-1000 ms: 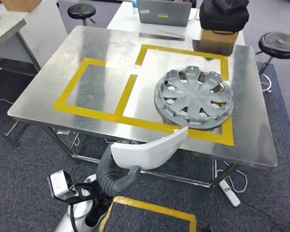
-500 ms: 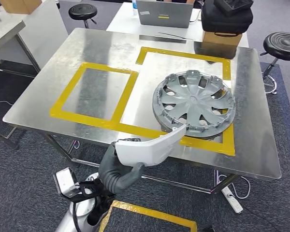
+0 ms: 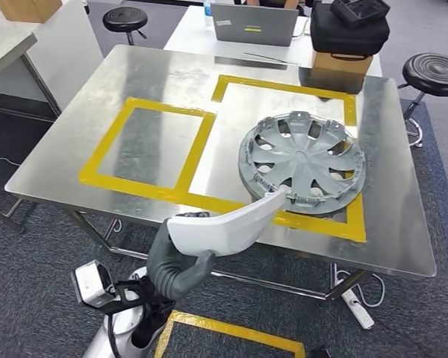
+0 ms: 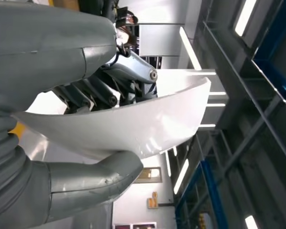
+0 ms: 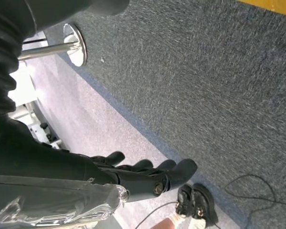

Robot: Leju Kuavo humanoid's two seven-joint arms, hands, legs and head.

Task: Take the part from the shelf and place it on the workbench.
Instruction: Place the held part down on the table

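Observation:
My left hand (image 3: 174,267) grips a long, curved white part (image 3: 228,227) and holds it out in front of me, just short of the workbench's (image 3: 154,142) near edge. The part's tip reaches the edge close to a grey hubcap (image 3: 301,158) that lies in the right-hand yellow-taped box. In the left wrist view the white part (image 4: 141,125) sits between the thick grey thumb (image 4: 98,177) and the darker fingers (image 4: 98,93). My right hand (image 5: 145,174) hangs beside me over grey carpet, fingers stretched out, holding nothing.
The steel workbench carries two yellow-taped boxes; the left box (image 3: 148,142) is bare. Behind it are a laptop (image 3: 254,22) and a black bag on a cardboard box (image 3: 349,28). Black stools (image 3: 125,16) (image 3: 433,73) flank it. A power strip (image 3: 357,307) lies on the floor.
The whole view has shifted slightly, bringing the bench a little nearer. My left hand still holds the white part, its tip now slightly closer to the hubcap.

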